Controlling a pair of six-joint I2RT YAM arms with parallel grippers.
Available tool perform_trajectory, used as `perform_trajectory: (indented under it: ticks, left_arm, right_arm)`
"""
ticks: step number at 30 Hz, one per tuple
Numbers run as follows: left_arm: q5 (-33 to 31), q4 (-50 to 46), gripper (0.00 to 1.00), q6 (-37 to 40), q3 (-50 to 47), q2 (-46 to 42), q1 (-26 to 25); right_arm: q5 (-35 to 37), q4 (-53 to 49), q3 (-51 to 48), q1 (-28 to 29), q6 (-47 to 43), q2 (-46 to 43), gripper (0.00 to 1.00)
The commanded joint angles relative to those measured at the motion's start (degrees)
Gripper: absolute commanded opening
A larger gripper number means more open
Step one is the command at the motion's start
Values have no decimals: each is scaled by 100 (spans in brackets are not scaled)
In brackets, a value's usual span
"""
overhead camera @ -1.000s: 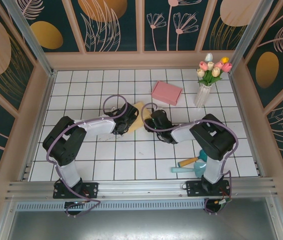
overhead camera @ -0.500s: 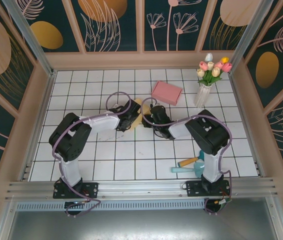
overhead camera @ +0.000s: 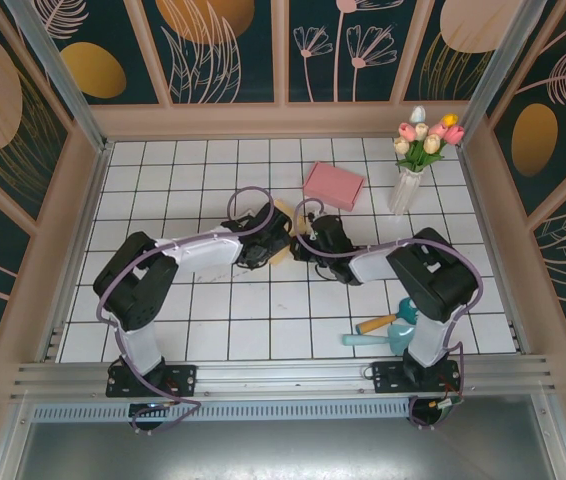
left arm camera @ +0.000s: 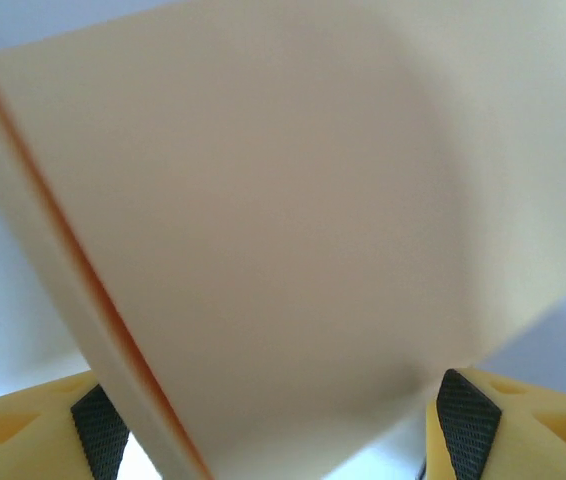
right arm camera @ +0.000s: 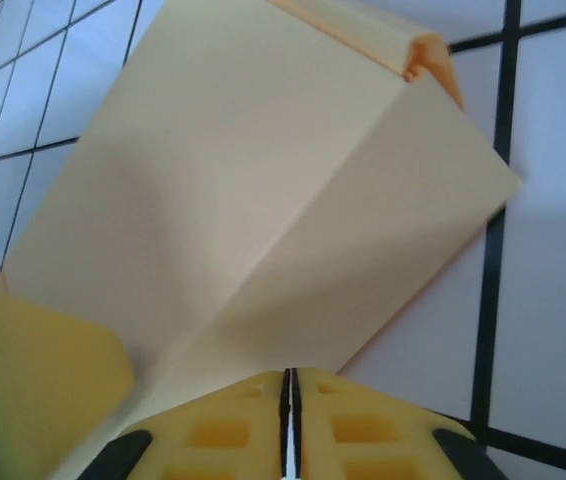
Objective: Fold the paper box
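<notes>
We see the paper box [right arm camera: 263, 180] on the white tiled tabletop [overhead camera: 163, 190], near the pink box [overhead camera: 333, 185]. It sits just to the pink box's left, on the side toward the arm bases, between the two end effectors. It is pale yellow card with flat, smooth panels. In the right wrist view a crease runs between two panels, and orange shows at one folded corner. In the left wrist view a broad panel stands tilted, with a thin orange line along its left edge.

The left end effector [left arm camera: 281, 430] stands wide, its black pads [left arm camera: 99, 432] either side of that panel's lower end; we cannot tell whether they touch it. The right end effector [right arm camera: 288, 400] has its yellow fingers pressed together at the box's near edge; we cannot tell whether card is pinched between them.

A vase of tulips [overhead camera: 404, 190] stands right of the pink box. A teal mallet [overhead camera: 378, 325] lies well apart from it, toward the bases.
</notes>
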Motion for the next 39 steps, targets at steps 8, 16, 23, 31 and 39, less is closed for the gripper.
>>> perform_trajectory:
  ticks: [8, 16, 23, 31, 39]
  left_arm:
    - [589, 1555, 85, 2140, -385, -1032, 563]
    - [1456, 1827, 86, 4117, 336, -641, 1351]
    - [1956, 1794, 84, 4523, 1160, 729, 1739]
    - [2823, 2697, 81, 4183, 1139, 1427, 1773]
    - [3801, 3433, 74, 3022, 1010, 1949, 1718]
  right_arm:
    - [-620, -551, 141, -768, -194, -178, 0]
    - [-1039, -831, 459, -1288, -234, 44, 0]
    - [-1642, -966, 891, -1477, -330, 512, 0]
    - [-1745, -1017, 1390, -1525, -304, 1152, 0]
    - [-1904, -886, 1600, -1527, -216, 1586, 0]
